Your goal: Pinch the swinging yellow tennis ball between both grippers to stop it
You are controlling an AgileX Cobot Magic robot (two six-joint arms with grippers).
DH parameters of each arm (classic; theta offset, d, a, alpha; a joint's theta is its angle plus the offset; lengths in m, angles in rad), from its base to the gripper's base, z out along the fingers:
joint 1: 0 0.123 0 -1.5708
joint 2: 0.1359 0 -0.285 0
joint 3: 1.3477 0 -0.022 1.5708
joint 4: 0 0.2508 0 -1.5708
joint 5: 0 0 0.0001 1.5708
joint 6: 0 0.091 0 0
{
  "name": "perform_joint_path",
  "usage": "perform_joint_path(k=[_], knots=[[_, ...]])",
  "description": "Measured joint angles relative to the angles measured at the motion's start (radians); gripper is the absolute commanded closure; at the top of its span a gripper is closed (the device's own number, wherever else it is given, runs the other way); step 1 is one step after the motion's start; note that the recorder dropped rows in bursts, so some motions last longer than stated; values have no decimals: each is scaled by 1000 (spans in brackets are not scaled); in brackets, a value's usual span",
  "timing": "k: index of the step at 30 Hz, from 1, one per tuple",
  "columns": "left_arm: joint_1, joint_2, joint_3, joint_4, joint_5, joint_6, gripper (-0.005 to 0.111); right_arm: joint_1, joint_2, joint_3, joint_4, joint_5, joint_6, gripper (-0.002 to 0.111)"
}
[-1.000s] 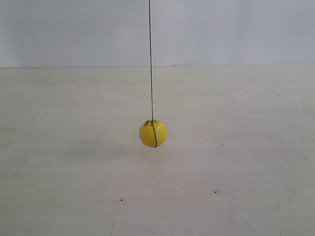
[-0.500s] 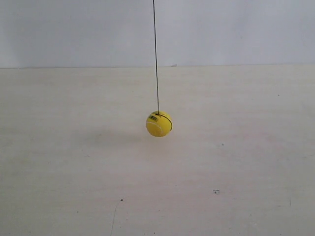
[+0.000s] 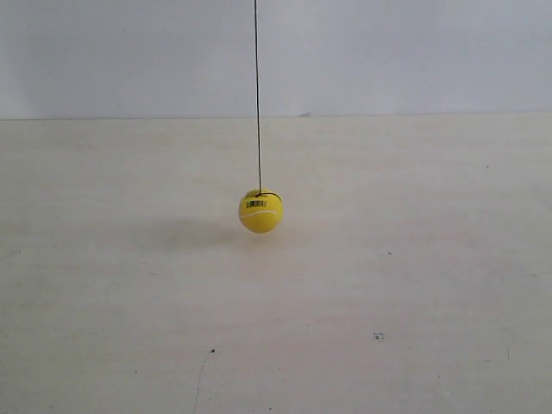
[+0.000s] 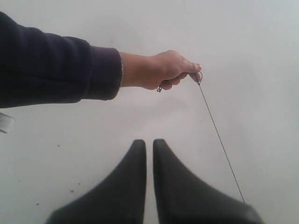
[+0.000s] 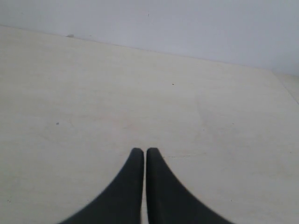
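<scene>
Your left end effector [image 4: 149,143] and right end effector [image 5: 144,151] sat clenched, empty; a mistimed pinch risked batting the yellow tennis ball [image 3: 260,211] away.

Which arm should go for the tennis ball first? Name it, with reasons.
Probably left. Its view shows the string running close past the shut left claw. The shut right claw faces only table and wall. Neither wrist view shows the tennis ball.
</scene>
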Motion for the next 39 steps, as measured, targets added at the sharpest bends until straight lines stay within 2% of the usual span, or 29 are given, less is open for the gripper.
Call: perform_joint_path(k=[4, 6, 8, 9, 13, 16, 17, 19, 23, 32, 39], knots=[[-9, 0, 0, -9, 4, 21, 102, 0, 0, 0, 0, 0, 0, 108], [-9, 0, 8, -101, 29, 82, 102, 0, 0, 0, 0, 0, 0, 108], [-9, 0, 36, -362, 81, 274, 102, 0, 0, 0, 0, 0, 0, 108], [-9, 1, 52, -540, 104, 427, 102, 0, 0, 0, 0, 0, 0, 108], [-9, 2, 169, -1298, 195, 1194, 102, 0, 0, 0, 0, 0, 0, 108], [-9, 2, 289, -1623, 221, 1541, 102, 0, 0, 0, 0, 0, 0, 108], [-9, 2, 321, -1670, 226, 1585, 102, 0, 0, 0, 0, 0, 0, 108], [-9, 0, 394, -1736, 241, 1647, 102, 0, 0, 0, 0, 0, 0, 108], [2, 0, 487, -1772, 286, 1647, 102, 0, 0, 0, 0, 0, 0, 108], [48, 0, 493, -1765, 578, 1636, 102, 0, 0, 0, 0, 0, 0, 108], [52, 0, 493, -1761, 611, 1633, 102, 0, 0, 0, 0, 0, 0, 108]])
